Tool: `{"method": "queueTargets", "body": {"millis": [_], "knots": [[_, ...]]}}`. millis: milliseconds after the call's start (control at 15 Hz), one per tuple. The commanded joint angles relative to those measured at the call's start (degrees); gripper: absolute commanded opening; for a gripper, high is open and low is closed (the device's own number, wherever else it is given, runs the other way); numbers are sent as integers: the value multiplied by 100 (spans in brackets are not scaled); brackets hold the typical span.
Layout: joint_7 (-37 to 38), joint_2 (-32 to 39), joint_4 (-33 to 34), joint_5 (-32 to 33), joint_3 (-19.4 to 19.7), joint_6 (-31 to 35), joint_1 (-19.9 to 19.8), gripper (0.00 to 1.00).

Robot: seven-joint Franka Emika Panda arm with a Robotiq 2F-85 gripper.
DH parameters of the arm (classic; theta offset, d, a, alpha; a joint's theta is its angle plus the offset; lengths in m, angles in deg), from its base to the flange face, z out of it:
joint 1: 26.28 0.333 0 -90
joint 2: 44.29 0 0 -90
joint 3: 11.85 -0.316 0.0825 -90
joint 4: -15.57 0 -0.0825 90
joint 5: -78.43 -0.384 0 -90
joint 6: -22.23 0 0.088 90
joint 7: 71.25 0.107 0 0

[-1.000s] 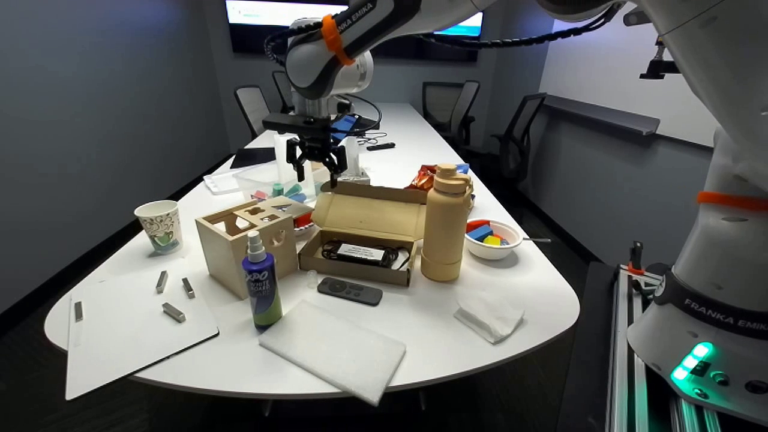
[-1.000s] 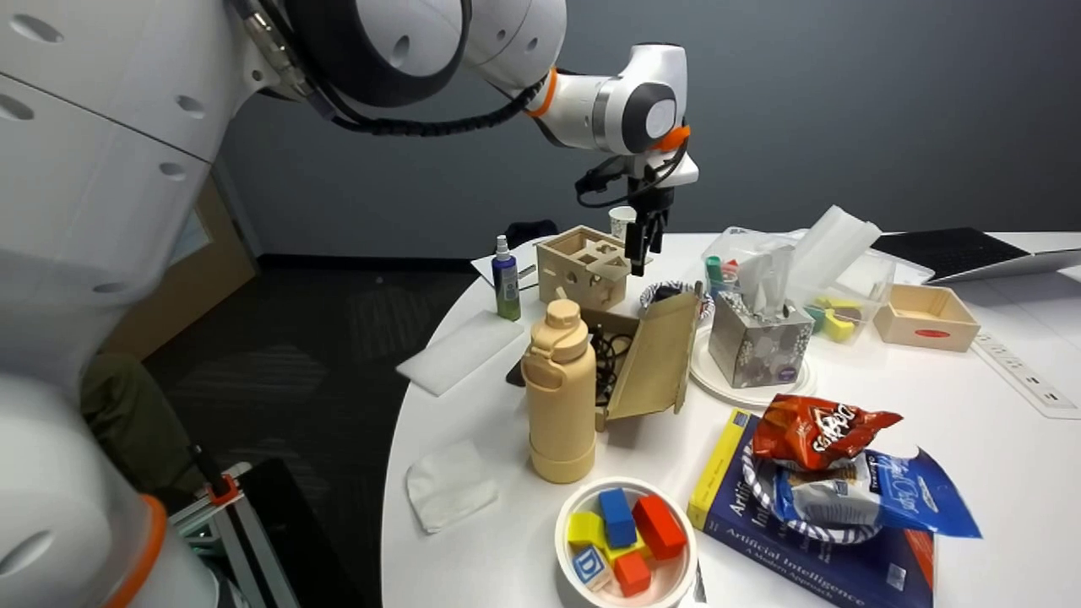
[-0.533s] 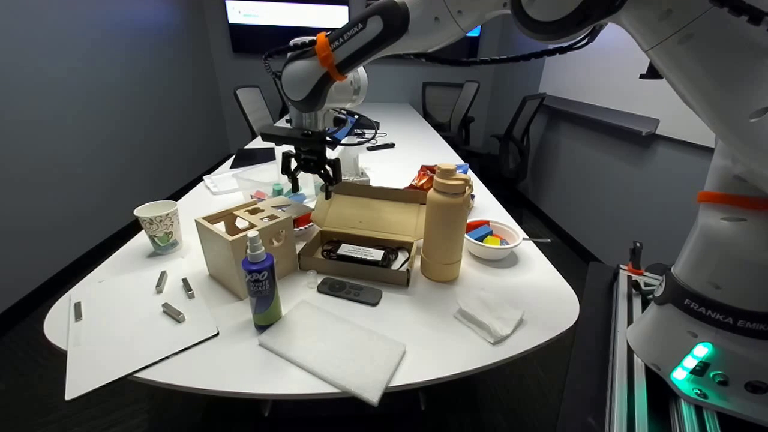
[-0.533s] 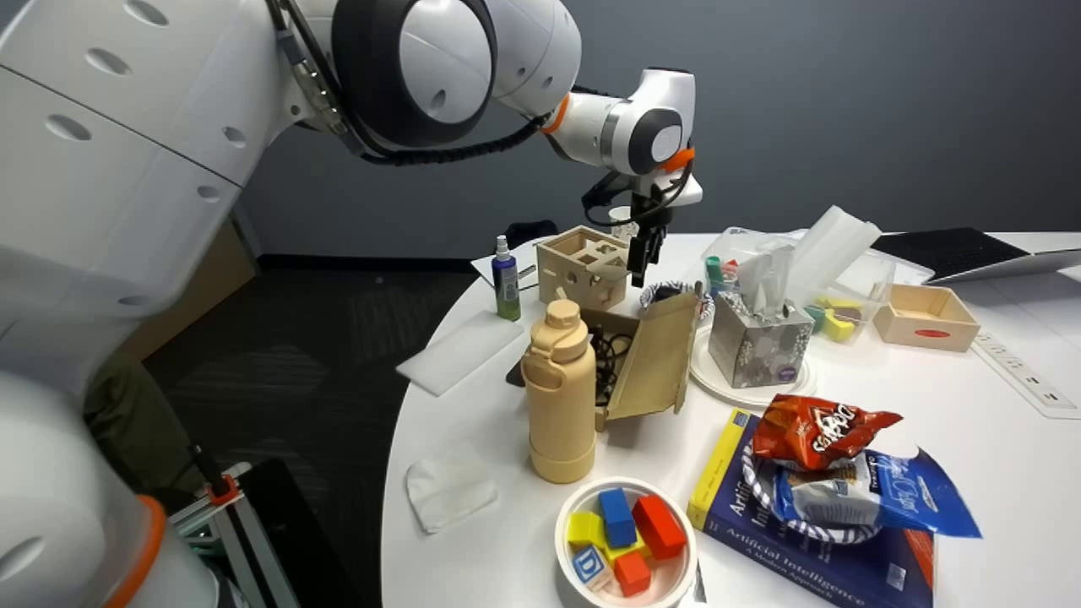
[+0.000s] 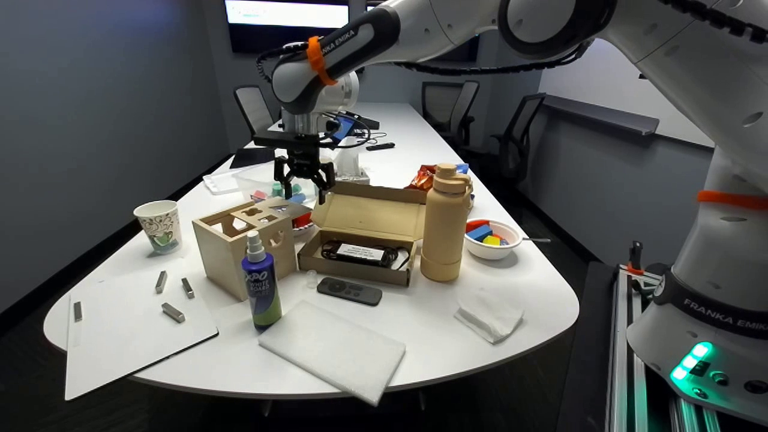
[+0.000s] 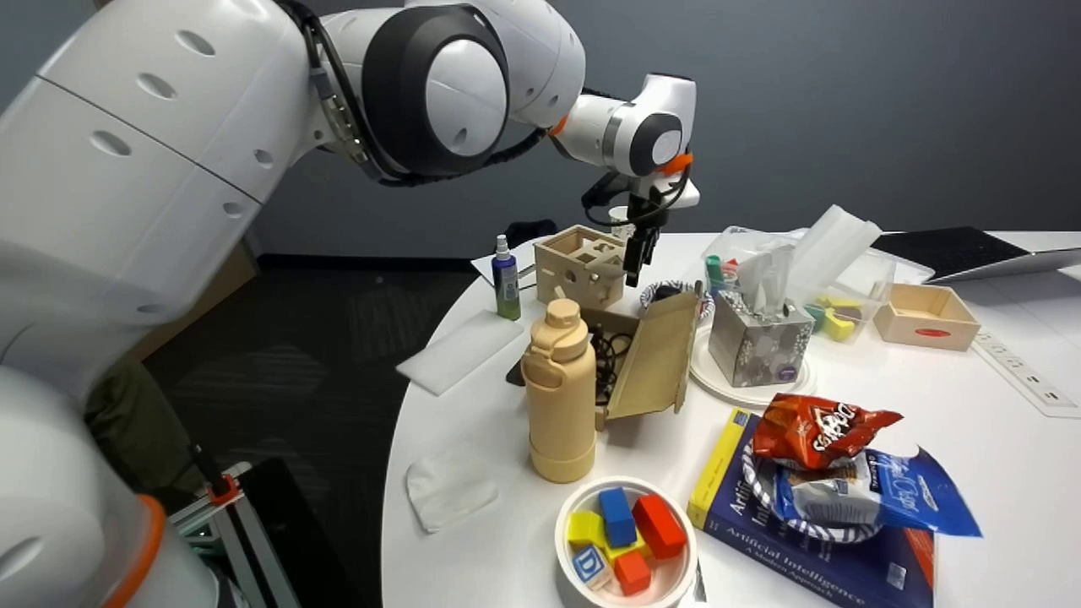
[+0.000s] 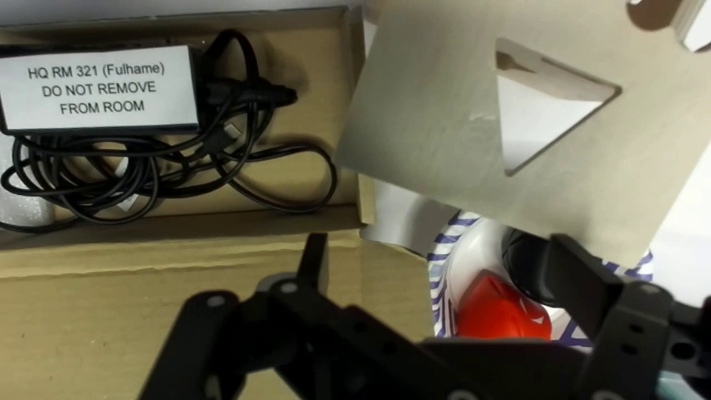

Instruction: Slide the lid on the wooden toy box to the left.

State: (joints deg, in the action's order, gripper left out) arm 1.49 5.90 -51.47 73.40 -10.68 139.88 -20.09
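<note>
Because the lid (image 7: 455, 128) stands partly out, its triangle-cut end overhanging one side of the wooden toy box (image 5: 225, 258), part of the top is uncovered, to the left in both exterior views. We log the gripper (image 5: 305, 199) just beside the overhanging end, fingers (image 7: 315, 258) spread, nothing held; contact with the lid we cannot tell. In the wrist view the lid's corner hides part of a blue-striped bowl (image 7: 442, 264). Just beside the toy box stands an open cardboard box (image 5: 360, 272) holding a labelled power brick (image 7: 100, 91). We judge the step in hand as the push, just begun. Next, we think, the fingers must stay against the lid's outer edge and keep pushing it level toward the uncovered part, without pressing down on the overhang.
</note>
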Motion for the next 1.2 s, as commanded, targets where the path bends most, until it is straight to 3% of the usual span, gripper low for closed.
{"method": "queueTargets", "body": {"millis": [0,467,800,1133], "knots": [[-132,383,729,-178,-85,-456,-33,100],[-272,578,1090,-297,-194,-701,-75,100],[368,537,1026,-209,34,-380,55,100],[1048,659,1143,-96,179,-491,123,100]]}}
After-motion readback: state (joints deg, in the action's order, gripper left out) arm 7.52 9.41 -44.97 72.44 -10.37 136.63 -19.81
